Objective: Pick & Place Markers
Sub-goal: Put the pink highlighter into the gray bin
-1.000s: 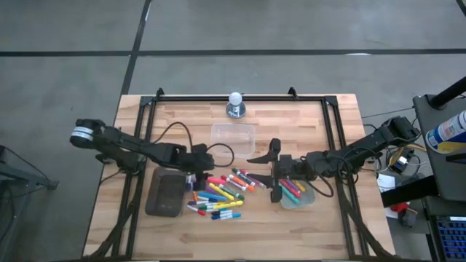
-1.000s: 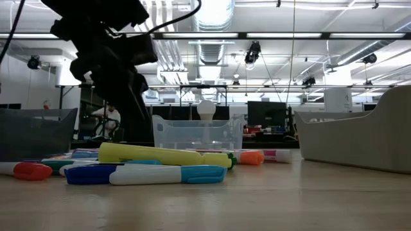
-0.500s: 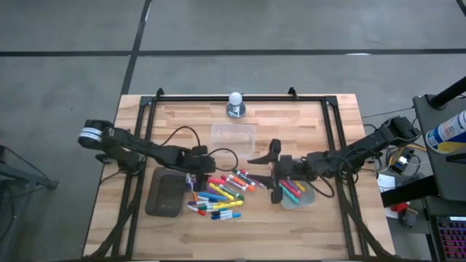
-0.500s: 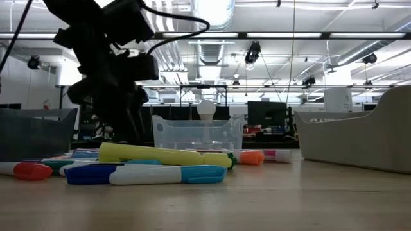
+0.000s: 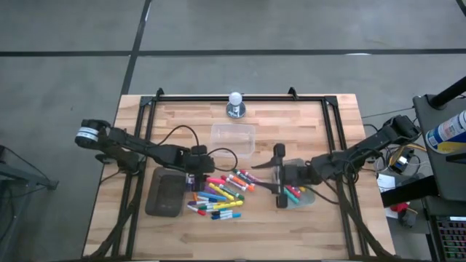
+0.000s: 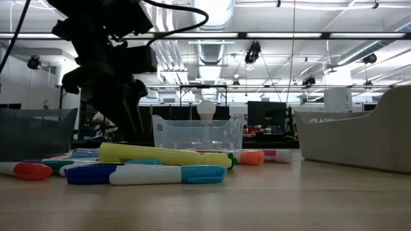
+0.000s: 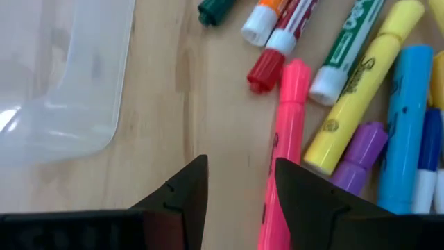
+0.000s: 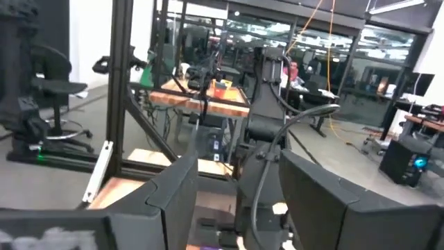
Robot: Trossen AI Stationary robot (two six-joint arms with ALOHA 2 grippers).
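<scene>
On the wooden table (image 5: 240,233), the loose markers (image 5: 220,194) lie in a scattered pile near the table's middle, just right of the dark grey tray (image 5: 164,193); most lie flat with their long axes running roughly left-right or on a shallow diagonal. In the low view a yellow highlighter (image 6: 164,156) lies lengthwise across the picture, with a blue-and-white marker (image 6: 144,174) in front of it and a red cap (image 6: 32,171) at the left. The left gripper (image 5: 195,177) sits at the left edge of the pile, and in its wrist view its fingers are parted with bare wood between them. A pink marker (image 7: 283,154) lies just beside one finger, its long axis running away from the gripper, next to a yellow highlighter (image 7: 363,87), a purple cap (image 7: 361,153) and a light blue marker (image 7: 404,132). A clear tub corner (image 7: 62,76) shows beside them. The right gripper (image 5: 279,178) hangs spread open and empty over the left edge of the clear tub (image 5: 302,198) that holds more markers (image 5: 293,193). Compared with a second ago, the right gripper has turned so its fingers point more toward the near and far sides and has shifted slightly toward the near side, while the left gripper has moved a little right toward the pile. Another clear tub (image 5: 233,135) stands empty toward the far side, in front of a white bulb on a stand (image 5: 235,104).
</scene>
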